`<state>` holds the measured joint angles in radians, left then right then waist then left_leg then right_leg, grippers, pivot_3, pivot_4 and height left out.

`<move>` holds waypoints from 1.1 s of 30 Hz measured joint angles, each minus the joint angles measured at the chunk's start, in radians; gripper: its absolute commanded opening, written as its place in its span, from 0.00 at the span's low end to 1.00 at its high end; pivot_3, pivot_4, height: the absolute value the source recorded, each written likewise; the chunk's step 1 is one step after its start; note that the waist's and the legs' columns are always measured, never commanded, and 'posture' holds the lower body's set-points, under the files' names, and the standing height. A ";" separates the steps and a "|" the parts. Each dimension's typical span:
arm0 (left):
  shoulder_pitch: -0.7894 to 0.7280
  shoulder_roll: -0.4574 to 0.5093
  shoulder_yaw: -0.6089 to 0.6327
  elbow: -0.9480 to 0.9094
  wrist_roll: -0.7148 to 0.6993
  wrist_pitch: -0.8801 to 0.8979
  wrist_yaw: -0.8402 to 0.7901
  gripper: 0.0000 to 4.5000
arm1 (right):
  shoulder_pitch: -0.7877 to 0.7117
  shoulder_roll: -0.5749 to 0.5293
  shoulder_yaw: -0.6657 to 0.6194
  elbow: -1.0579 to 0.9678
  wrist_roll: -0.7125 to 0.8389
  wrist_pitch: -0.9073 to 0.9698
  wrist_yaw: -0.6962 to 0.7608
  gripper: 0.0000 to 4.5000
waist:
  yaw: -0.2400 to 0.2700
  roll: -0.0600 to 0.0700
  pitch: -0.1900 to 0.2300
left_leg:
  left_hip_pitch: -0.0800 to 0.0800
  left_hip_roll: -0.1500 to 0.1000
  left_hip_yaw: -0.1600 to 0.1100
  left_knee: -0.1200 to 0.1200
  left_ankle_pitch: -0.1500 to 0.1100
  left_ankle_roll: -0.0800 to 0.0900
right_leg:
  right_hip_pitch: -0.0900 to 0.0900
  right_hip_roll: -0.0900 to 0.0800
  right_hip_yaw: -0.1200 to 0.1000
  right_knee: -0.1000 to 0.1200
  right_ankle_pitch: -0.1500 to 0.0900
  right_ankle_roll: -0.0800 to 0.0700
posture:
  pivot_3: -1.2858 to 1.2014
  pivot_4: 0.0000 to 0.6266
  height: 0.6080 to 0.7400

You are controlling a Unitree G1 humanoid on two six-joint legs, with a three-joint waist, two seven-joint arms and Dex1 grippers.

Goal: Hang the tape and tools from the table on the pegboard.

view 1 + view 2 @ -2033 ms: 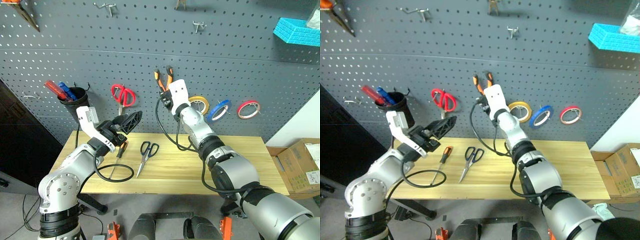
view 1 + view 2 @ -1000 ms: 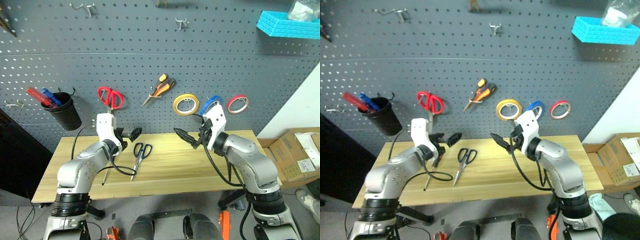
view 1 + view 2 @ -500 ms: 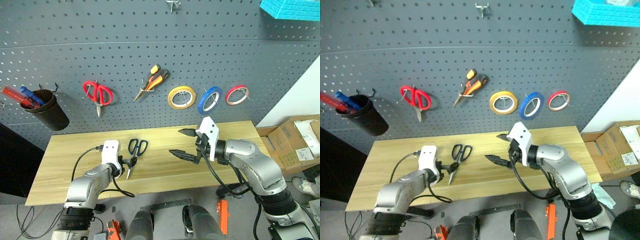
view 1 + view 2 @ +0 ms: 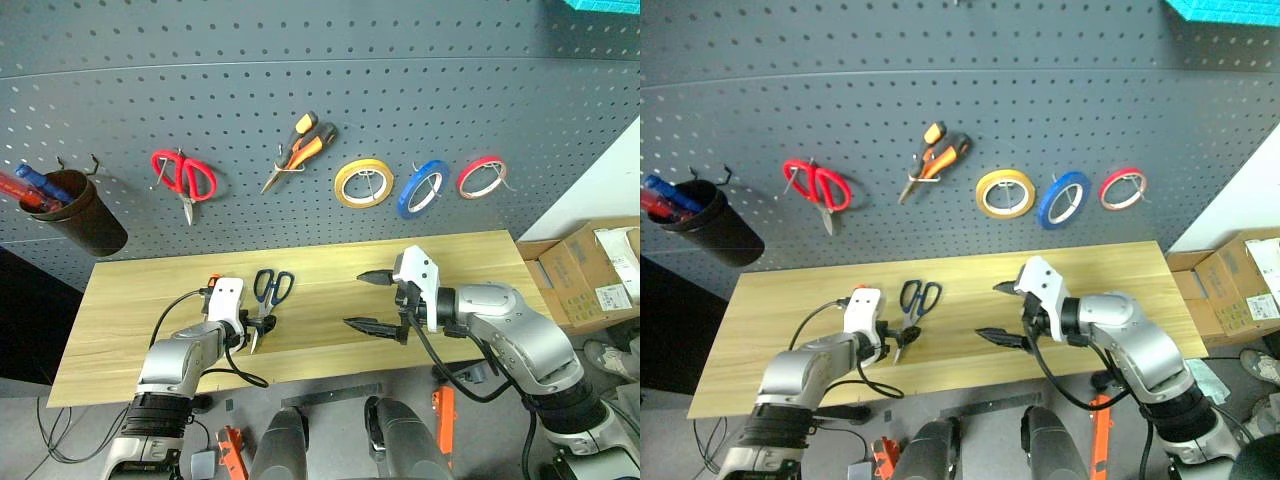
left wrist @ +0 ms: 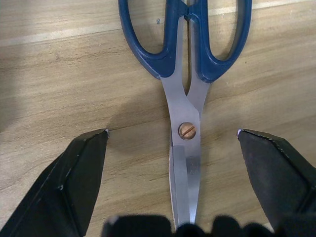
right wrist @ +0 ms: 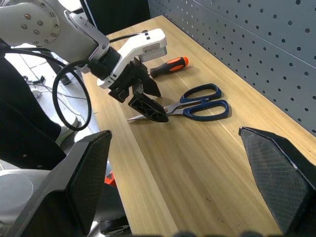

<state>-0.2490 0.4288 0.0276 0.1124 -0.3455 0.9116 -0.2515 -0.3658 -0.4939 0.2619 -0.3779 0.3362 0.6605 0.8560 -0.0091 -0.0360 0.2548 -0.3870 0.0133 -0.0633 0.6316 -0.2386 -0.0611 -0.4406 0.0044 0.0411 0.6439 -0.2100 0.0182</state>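
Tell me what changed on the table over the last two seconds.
The left hand came down from above the table to straddle the dark-handled scissors, open, not yet gripping. The right hand drew back from the pegboard, leaving the pliers hung. Scissors and screwdriver stayed put.

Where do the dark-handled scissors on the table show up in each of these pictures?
Left eye view: scissors on the table's near-left part, just ahead of the left gripper.
Right eye view: same spot.
Left wrist view: centre, blades running between the two black fingers.
Right wrist view: middle, handles toward the pegboard.
Shared landmark: the left gripper straddling the blades.
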 measured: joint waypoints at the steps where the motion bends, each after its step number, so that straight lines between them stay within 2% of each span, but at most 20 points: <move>1: 0.003 0.000 0.000 -0.004 0.004 0.005 -0.003 0.70 | 0.000 0.002 0.000 0.000 0.000 0.000 -0.004 1.00 | -0.001 0.000 0.000 | 0.000 0.000 0.000 0.000 0.000 0.000 | 0.000 0.000 0.000 0.000 0.000 0.000 | 0.53 0.44 1.00; 7: 0.009 -0.005 -0.001 -0.018 0.017 0.037 -0.025 0.24 | 0.000 0.004 0.000 0.000 0.000 0.001 -0.012 1.00 | -0.007 0.000 0.000 | 0.000 -0.001 0.000 0.000 0.000 0.000 | 0.000 -0.001 0.000 -0.001 0.000 0.000 | 0.53 0.42 1.00; 9: 0.007 -0.006 -0.001 -0.021 0.019 0.042 -0.028 0.11 | 0.000 0.004 0.000 0.000 0.000 0.002 -0.013 1.00 | -0.009 0.000 0.000 | 0.000 -0.001 0.000 0.000 0.000 0.000 | 0.000 -0.001 0.000 0.000 0.000 0.001 | 0.53 0.41 1.00; 19: 0.008 -0.024 0.009 -0.026 0.036 0.040 -0.043 0.11 | -0.008 0.008 0.000 0.000 0.000 -0.001 -0.015 1.00 | -0.010 0.000 0.000 | 0.000 -0.001 0.000 0.000 0.000 0.000 | 0.000 -0.001 0.000 0.000 0.000 0.001 | 0.54 0.36 1.00; 23: 0.053 -0.028 0.009 -0.070 0.051 0.012 -0.040 0.11 | -0.007 0.045 -0.008 0.001 0.000 -0.023 -0.043 1.00 | -0.015 -0.001 0.000 | -0.003 -0.001 0.000 0.000 0.000 0.000 | -0.001 -0.002 -0.001 -0.001 0.000 0.001 | 0.54 0.32 1.00; 33: 0.215 -0.091 0.088 -0.310 0.055 -0.218 -0.023 0.11 | 0.068 0.165 -0.120 -0.001 0.069 -0.127 -0.113 1.00 | 0.004 -0.007 -0.013 | -0.005 -0.001 -0.002 0.000 0.000 -0.001 | -0.002 -0.005 -0.002 0.000 0.000 0.001 | 0.57 0.19 1.00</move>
<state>-0.0336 0.3374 0.1157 -0.1979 -0.2908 0.6941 -0.2748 -0.2974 -0.3294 0.1419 -0.3786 0.4057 0.5333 0.7428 -0.0055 -0.0429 0.2421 -0.3918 0.0123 -0.0654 0.6318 -0.2384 -0.0620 -0.4428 -0.0006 0.0386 0.6434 -0.2097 0.0193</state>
